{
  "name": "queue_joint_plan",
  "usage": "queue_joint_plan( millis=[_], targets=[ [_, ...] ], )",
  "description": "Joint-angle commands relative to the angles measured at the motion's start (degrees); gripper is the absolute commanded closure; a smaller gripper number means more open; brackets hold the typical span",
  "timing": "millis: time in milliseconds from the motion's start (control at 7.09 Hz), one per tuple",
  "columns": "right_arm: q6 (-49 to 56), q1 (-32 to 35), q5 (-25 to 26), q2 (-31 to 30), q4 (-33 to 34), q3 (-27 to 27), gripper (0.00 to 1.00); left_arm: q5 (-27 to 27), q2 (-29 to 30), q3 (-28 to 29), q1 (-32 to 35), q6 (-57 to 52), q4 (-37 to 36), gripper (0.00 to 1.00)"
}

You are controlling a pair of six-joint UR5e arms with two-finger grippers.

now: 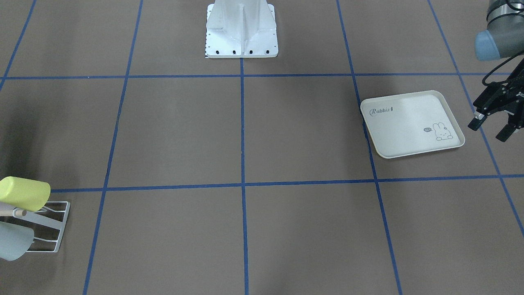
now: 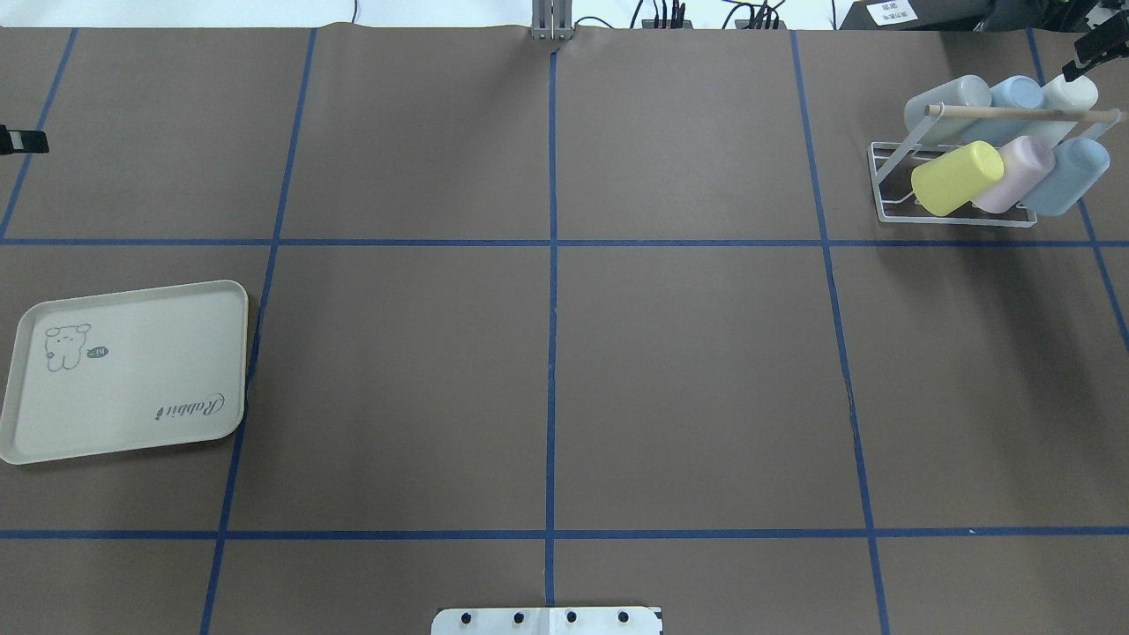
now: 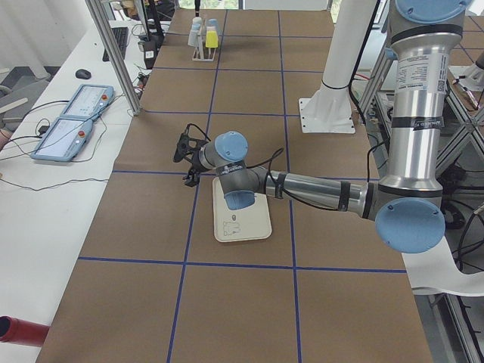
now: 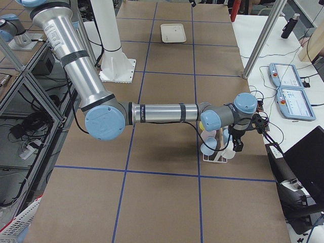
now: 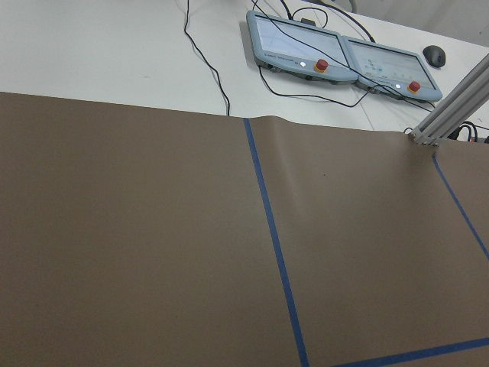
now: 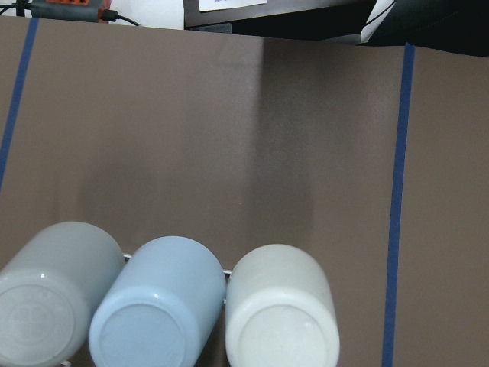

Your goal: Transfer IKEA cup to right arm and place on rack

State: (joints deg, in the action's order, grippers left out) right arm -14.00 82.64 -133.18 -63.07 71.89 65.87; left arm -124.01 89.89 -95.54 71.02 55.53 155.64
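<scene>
Rack (image 2: 898, 153): white wire frame with a wooden dowel (image 2: 1014, 113), standing at 2 o'clock on the table (image 2: 688, 379) in the overhead view.
Cups: six, all tilted on the rack prongs.
Near row: yellow cup (image 2: 957, 176), pink cup (image 2: 1014, 172), blue cup (image 2: 1069, 175).
Far row: grey cup (image 2: 948, 104), light blue cup (image 2: 1014, 91), white cup (image 2: 1069, 93).
Task cup: on the rack; can't tell which of the six it is.
Left gripper (image 1: 491, 128): fingers spread, nothing held; hovers just off the tray, at 10 o'clock of it overhead.
Right gripper (image 2: 1094, 51): at 1 o'clock of the rack, mostly out of frame; fingers spread.
Rabbit-print tray (image 2: 141, 392): cream, at 9 o'clock on the table, well apart from the rack.
</scene>
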Motion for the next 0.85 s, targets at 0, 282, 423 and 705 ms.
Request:
queue_joint_plan(
  millis=[0, 282, 423, 705],
  targets=[
    [0.02, 0.24, -0.24, 0.84, 0.18, 0.74, 0.0, 0.0, -0.07, 0.52, -0.17, -0.24, -0.08, 0.0],
    [0.37, 2.08, -1.11, -3.08, 2.62, 7.47, 0.0, 0.0, 0.19, 0.01, 0.52, -9.69, -7.15, 0.0],
    [0.46, 2.87, -2.86, -8.59, 4.04, 14.56, 0.0, 0.09, -0.07, 0.44, 1.31, -13.13, -9.46, 0.0],
    [0.64, 4.45, -3.66, -16.18, 4.58, 23.04, 0.0, -0.18, 0.02, 0.0, 5.61, -24.71, -21.81, 0.0]
  ],
)
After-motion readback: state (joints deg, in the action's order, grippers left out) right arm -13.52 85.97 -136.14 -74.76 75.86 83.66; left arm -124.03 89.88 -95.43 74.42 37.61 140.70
